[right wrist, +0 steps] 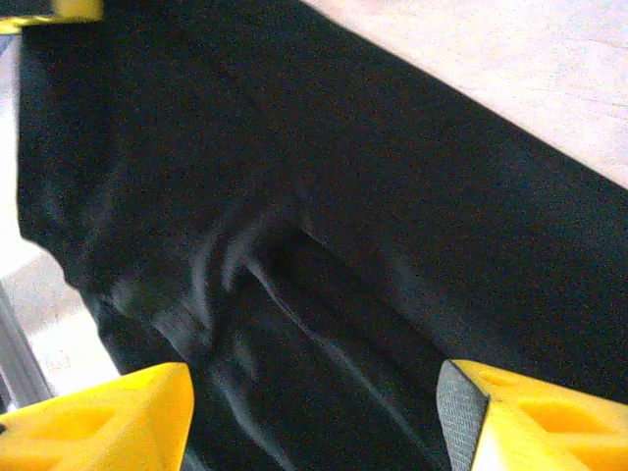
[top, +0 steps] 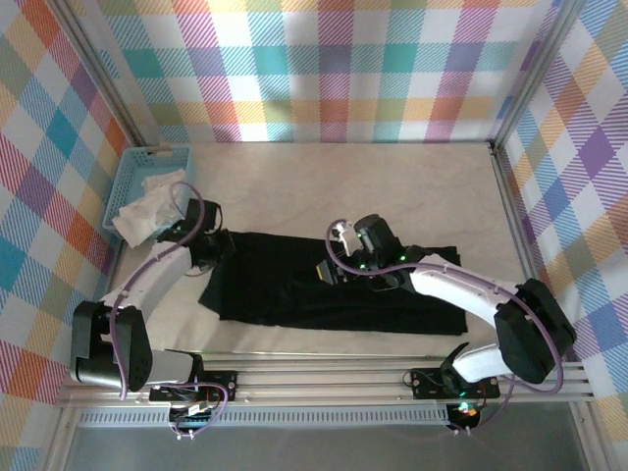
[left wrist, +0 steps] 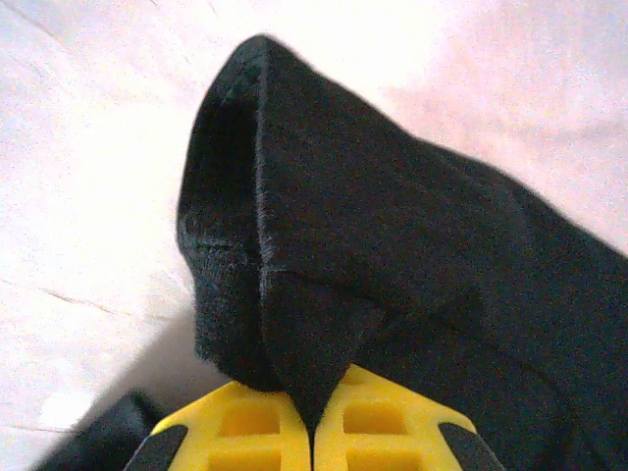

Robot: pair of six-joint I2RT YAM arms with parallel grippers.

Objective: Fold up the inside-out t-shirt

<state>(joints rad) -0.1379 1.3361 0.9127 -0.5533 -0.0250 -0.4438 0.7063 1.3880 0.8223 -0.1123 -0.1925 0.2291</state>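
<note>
Surface: pale, faintly marbled table (top: 392,177), enclosed on three sides by walls (top: 324,69) of pastel plaid fabric; a metal rail (top: 343,378) ran along the bottom of the top view and carried both arm bases. Container: a light-blue basket (top: 130,175) sat at the left edge of the top view against the wall, with a crumpled white cloth (top: 147,211) in it, spilling over its near rim. The black t-shirt (top: 285,285) lay spread in a wide band across the lower middle of the table, between the two arms. Left arm: reached up from the lower left, left gripper (top: 211,250) at the shirt's upper-left corner, just below the basket. In the left wrist view its yellow fingers (left wrist: 245,427) were pressed together on a raised fold of the black fabric (left wrist: 392,255), which peaked upward off the table. Right arm: curved in from the lower right, right gripper (top: 334,263) over the shirt's middle. In the right wrist view its jaws stood wide apart, one finger (right wrist: 118,417) at lower left and the other at lower right, with wrinkled cloth (right wrist: 343,196) beneath and nothing held.
</note>
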